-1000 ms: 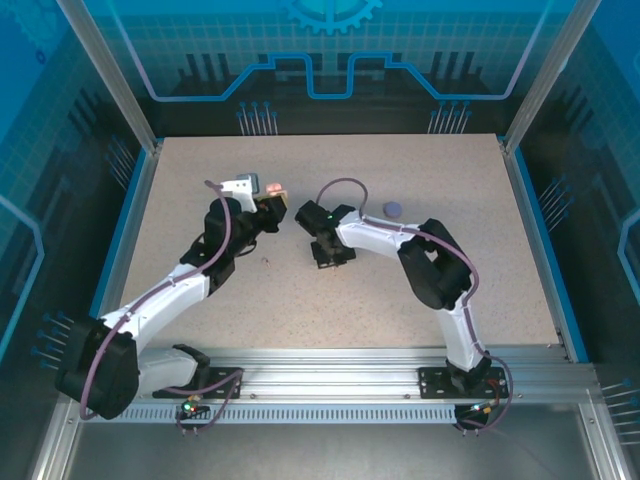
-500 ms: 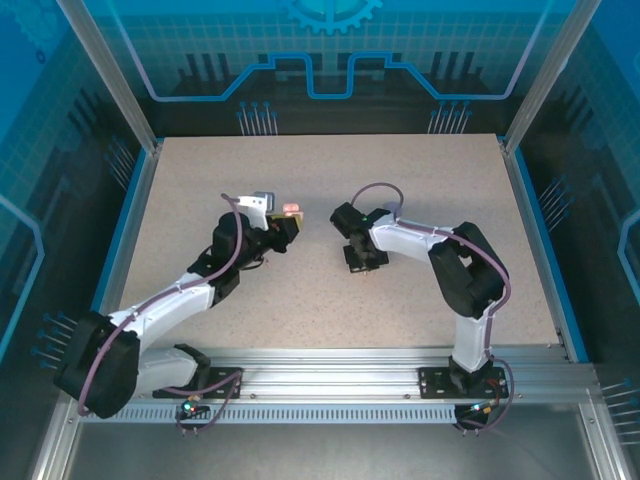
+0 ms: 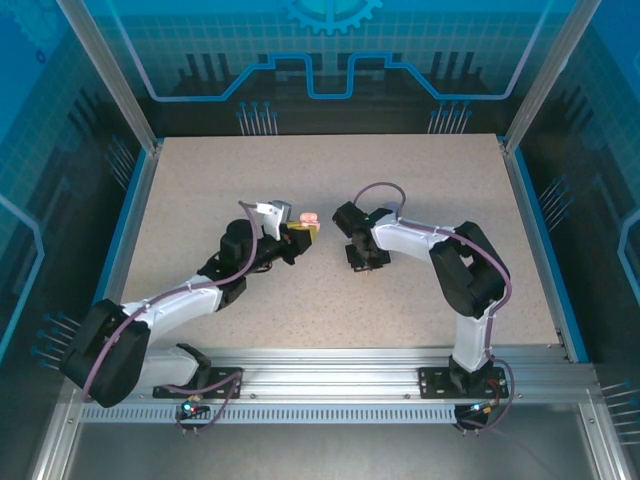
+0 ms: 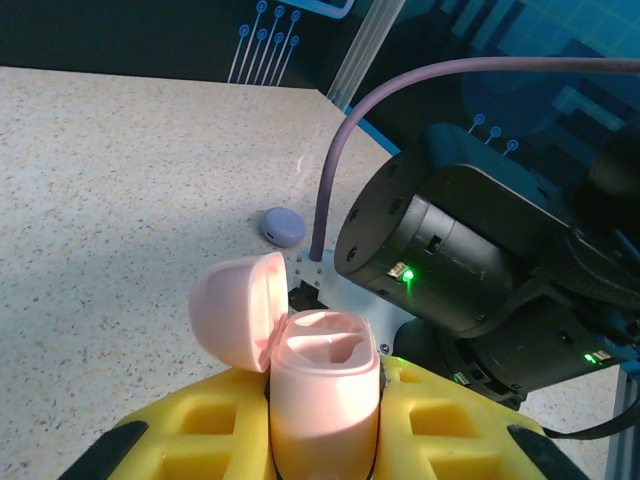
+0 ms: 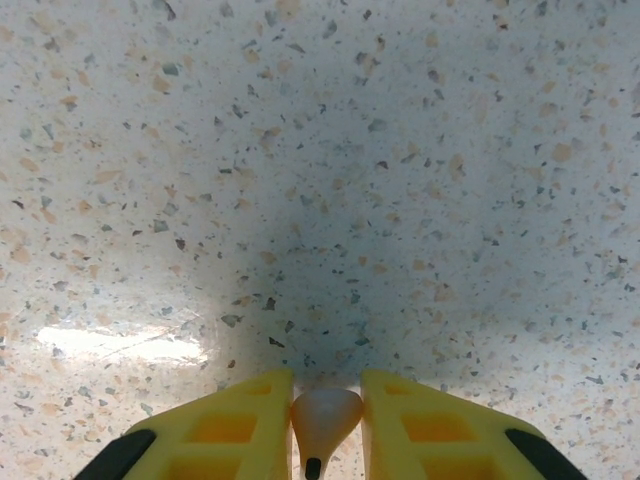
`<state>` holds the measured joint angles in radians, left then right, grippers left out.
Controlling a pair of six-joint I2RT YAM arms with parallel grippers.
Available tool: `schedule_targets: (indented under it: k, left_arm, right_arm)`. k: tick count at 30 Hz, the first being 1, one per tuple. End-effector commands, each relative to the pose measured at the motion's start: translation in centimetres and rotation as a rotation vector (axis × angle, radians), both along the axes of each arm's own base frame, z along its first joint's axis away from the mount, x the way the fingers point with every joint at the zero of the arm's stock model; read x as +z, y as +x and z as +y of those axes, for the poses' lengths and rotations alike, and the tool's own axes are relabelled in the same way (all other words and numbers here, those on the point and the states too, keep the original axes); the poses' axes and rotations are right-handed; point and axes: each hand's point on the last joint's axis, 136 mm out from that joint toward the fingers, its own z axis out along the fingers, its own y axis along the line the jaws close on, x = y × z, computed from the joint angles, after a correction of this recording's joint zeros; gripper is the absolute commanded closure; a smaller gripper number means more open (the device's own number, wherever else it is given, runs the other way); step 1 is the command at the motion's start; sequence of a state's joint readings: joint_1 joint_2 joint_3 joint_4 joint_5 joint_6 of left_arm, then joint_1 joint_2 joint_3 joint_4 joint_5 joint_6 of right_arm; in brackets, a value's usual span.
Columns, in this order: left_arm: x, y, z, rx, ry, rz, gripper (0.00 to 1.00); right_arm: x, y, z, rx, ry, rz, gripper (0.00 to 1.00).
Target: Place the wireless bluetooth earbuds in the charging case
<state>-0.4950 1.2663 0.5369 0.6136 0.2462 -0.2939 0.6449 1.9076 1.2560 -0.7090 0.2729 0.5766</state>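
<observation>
Left hand (image 4: 322, 425): we are clamping the pink charging case (image 4: 325, 390) upright between the yellow fingers (image 4: 440, 440). Its lid (image 4: 235, 312) is hanging open and its sockets (image 4: 330, 345) are appearing empty.

Right hand (image 5: 327, 402): we are opening the fingers around a pale pink earbud (image 5: 326, 420), pointing down at the speckled desk (image 5: 320, 150).

A light purple case (image 4: 283, 226) is lying shut on the desk beyond.

Step, as we are judging it: regrasping the bud at the desk.

Next: aligning the stem over a socket, then lowering gently.
</observation>
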Motion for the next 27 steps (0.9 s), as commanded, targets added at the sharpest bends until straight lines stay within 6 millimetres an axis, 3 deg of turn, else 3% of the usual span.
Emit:
schedule_targets:
  k: [1, 14, 20, 27]
  left_arm:
    - [0.3, -0.9, -1.0, -0.072, 0.009, -0.076, 1.00]
    - [0.0, -1.2, -2.6, -0.123, 0.024, -0.106, 1.00]
    - [-0.6, -0.9, -2.7, -0.118, 0.030, -0.110, 1.00]
    - [-1.5, -0.6, -3.0, -0.127, 0.044, -0.141, 1.00]
  right_arm:
    - [-0.6, -0.7, -1.1, -0.032, -0.022, 0.035, 0.77]
    - [-0.4, -0.9, -1.3, -0.042, 0.000, 0.063, 0.77]
    - [-0.1, -1.0, -0.8, -0.033, 0.038, 0.061, 0.92]
    - [2.1, -0.4, -0.7, -0.048, 0.107, -0.011, 0.95]
